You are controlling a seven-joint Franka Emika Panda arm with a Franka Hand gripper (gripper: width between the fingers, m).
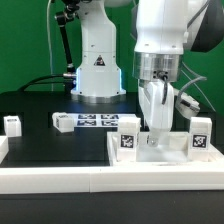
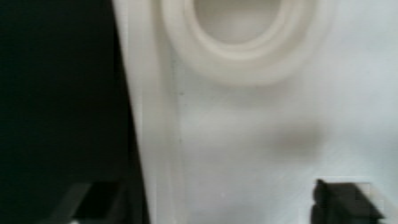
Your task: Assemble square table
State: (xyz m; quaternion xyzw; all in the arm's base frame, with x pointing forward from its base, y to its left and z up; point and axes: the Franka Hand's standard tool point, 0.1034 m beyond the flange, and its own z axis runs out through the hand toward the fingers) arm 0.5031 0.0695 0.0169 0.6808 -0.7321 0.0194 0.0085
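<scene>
Between the fingers (image 2: 356, 205), white fixture surface (image 2: 249, 130)

1. A black desk (image 1: 55, 150) fills the exterior view, backed by a green wall (image 1: 25, 45).
2. The marker board (image 1: 98, 121), flat and white with several black-and-white tags, lies toward the back of the desk.
3. A long white border bar (image 1: 70, 180) runs along the desk's near edge.
4. Dark cables (image 1: 35, 84) trail across the back, on the exterior view's left.
</scene>
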